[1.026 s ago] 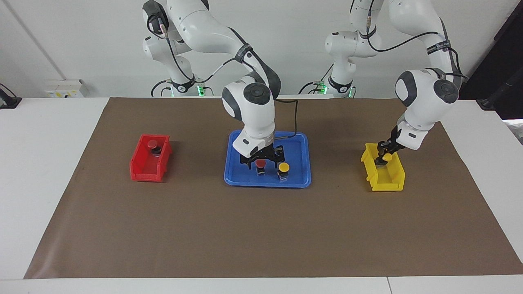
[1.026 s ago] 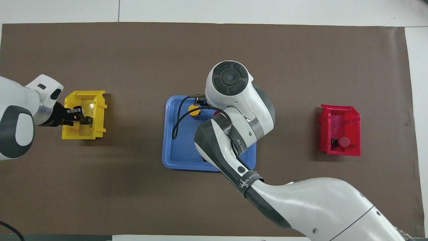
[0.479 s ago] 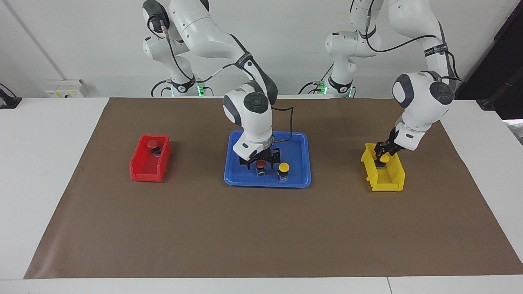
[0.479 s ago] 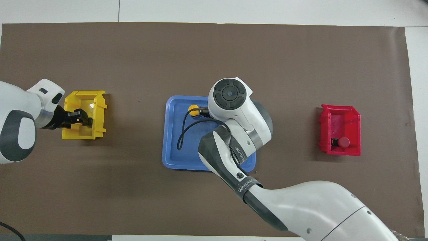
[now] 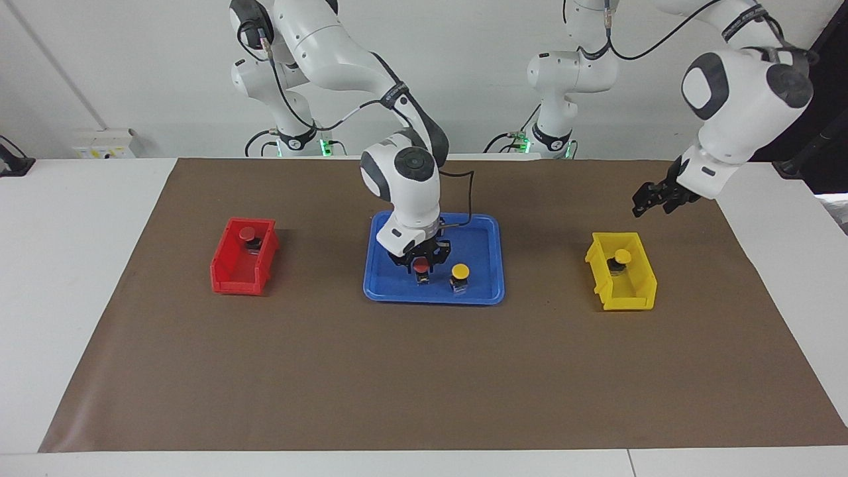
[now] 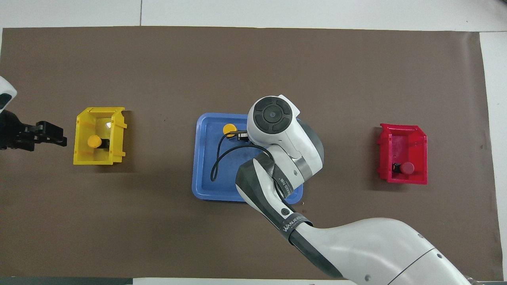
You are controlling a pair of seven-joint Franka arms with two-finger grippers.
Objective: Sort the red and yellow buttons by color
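Starting at the right arm's end of the brown mat [image 5: 424, 371], a red bin [image 5: 233, 278] holds one red button [image 5: 248, 234] lying in its end nearer the robots. Midway along sits a blue tray [image 5: 480, 291]. On it the right gripper [image 5: 422, 265] is down with its fingers closing on a second red button [image 5: 422, 266], and a yellow button [image 5: 460, 271] stands just beside that one, toward the left arm's end. Next comes a yellow bin [image 5: 626, 298] with a yellow-capped button [image 5: 622, 256] inside. Above the mat beside that bin hangs the left gripper [image 5: 652, 199], raised and holding nothing, its fingers parted.
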